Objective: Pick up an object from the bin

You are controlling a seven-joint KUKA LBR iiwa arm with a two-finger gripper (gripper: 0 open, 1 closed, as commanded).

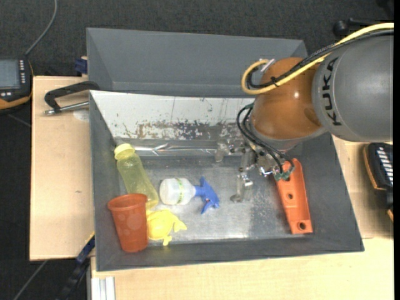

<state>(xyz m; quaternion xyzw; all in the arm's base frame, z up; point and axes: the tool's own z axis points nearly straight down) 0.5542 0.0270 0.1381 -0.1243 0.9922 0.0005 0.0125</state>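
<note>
Two candidates flank gripper (242, 189) on floor of bin (103, 186): white sprayer (208, 196) close at view-left, orange bar (295, 199) close at view-right, long axis front-to-back. Nothing seen held. Open or clenched: cannot tell.

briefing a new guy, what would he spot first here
The grey arm with its orange wrist cover, reaching in from the right, gripper near the bin's middle. Then the bright cluster front left: red-orange cup, yellow bottle, white sprayer with blue nozzle. A long orange piece lies by the right wall.
</note>
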